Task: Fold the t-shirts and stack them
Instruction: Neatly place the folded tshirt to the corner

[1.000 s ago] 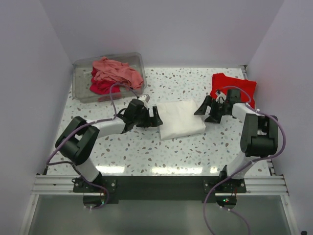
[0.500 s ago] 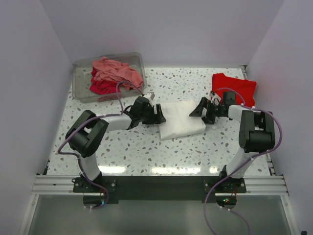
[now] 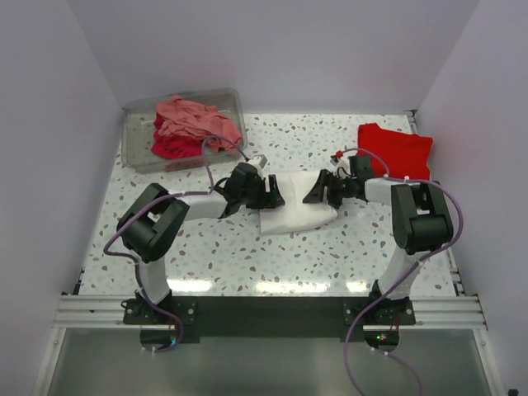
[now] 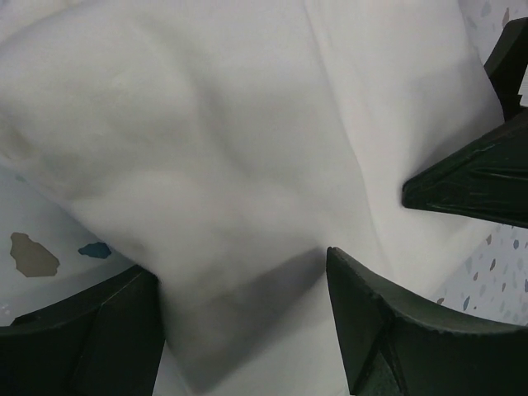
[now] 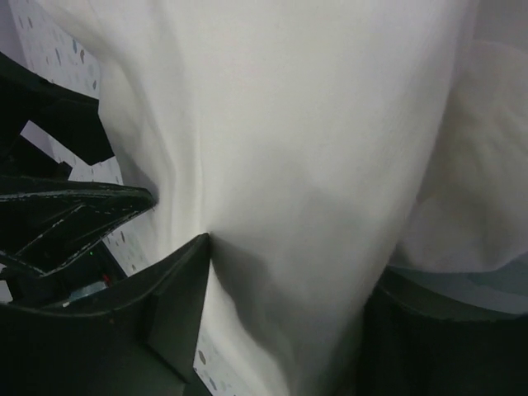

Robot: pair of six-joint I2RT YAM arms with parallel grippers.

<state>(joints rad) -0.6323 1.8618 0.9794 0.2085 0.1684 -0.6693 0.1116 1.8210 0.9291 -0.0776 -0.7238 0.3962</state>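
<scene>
A folded white t-shirt [image 3: 297, 214] lies mid-table between both arms. My left gripper [image 3: 271, 198] has come onto its left end, and in the left wrist view [image 4: 239, 276] a thick bunch of white cloth [image 4: 206, 124] fills the gap between the fingers. My right gripper [image 3: 318, 191] is on the shirt's right end; in its own view [image 5: 293, 268] one finger [image 5: 177, 289] dents the white cloth [image 5: 289, 107] into a crease. The two grippers face each other, a short way apart. A bright red t-shirt [image 3: 396, 147] lies flat at the back right.
A clear plastic bin [image 3: 136, 153] stands at the back left, holding a salmon-pink shirt [image 3: 194, 120] over a crimson one [image 3: 169, 147]. White walls close in the speckled table [image 3: 231, 256] on three sides.
Both grippers have slid inward onto the white t-shirt from its two ends and have narrowed around the cloth. The shirt's ends are now bunched up but it looks about as long as before.
</scene>
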